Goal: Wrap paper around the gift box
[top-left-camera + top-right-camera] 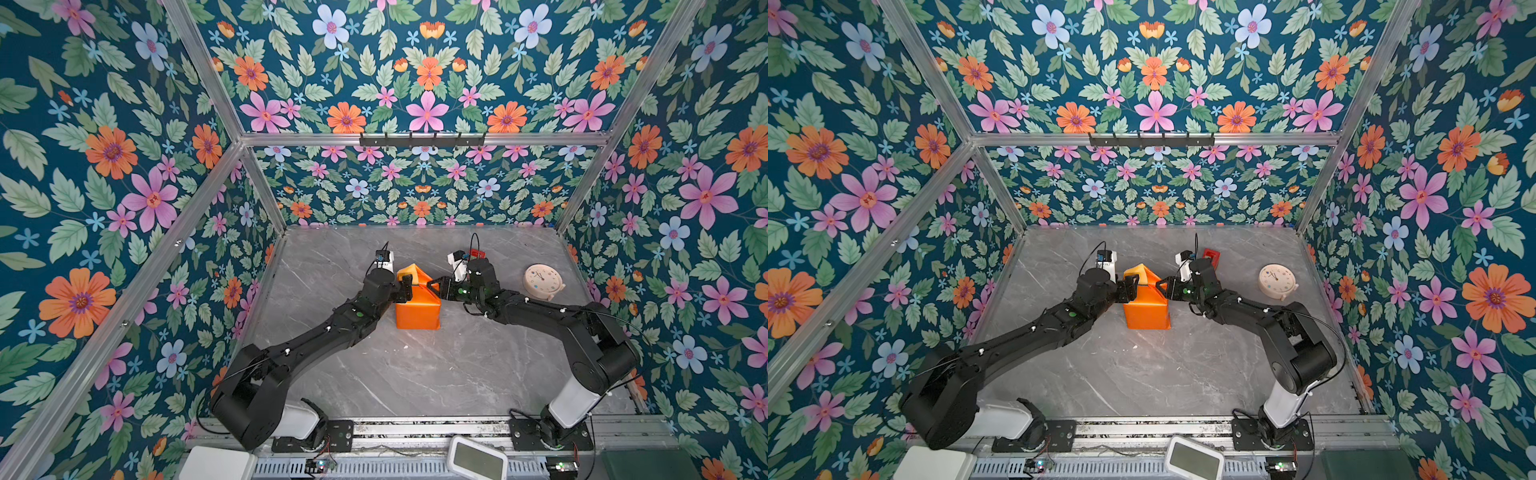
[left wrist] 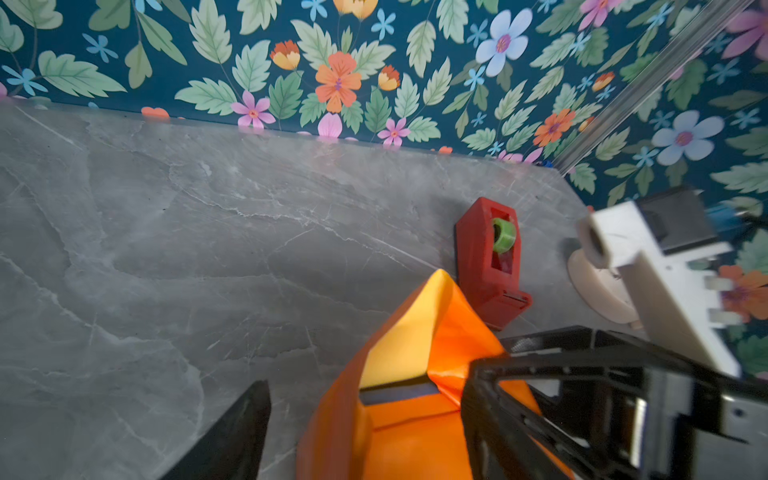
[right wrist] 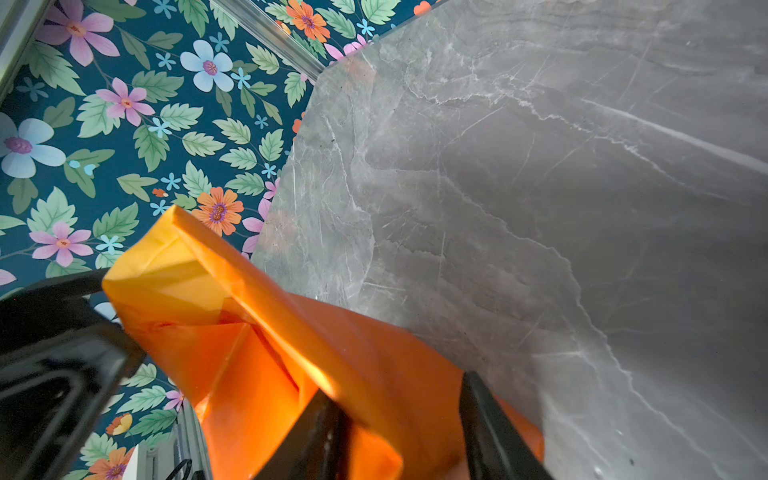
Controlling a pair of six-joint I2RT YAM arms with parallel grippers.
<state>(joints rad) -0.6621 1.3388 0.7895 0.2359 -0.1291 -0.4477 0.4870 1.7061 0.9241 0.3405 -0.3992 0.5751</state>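
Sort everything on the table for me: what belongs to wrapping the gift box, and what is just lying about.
Belongs to the job: the paper, folded round the gift box; probably the red tape dispenser too.
Just lying about: the pale round clock.

Table [image 1: 415, 374] front open; paper [image 1: 417, 311], dispenser [image 2: 478, 257], clock [image 1: 542, 281] stand behind.

counter [image 1: 415, 374]: grey marble-look | red tape dispenser [image 2: 490, 266]: green roll inside, standing on counter just beyond right end effector [image 1: 434, 286], toward back wall | round cream clock [image 1: 542, 281]: dial showing, on counter well out to that end effector's outer side | black hook rail [image 1: 422, 140]: on frame bar, high above | white screened device [image 1: 478, 459]: front rail, well in front
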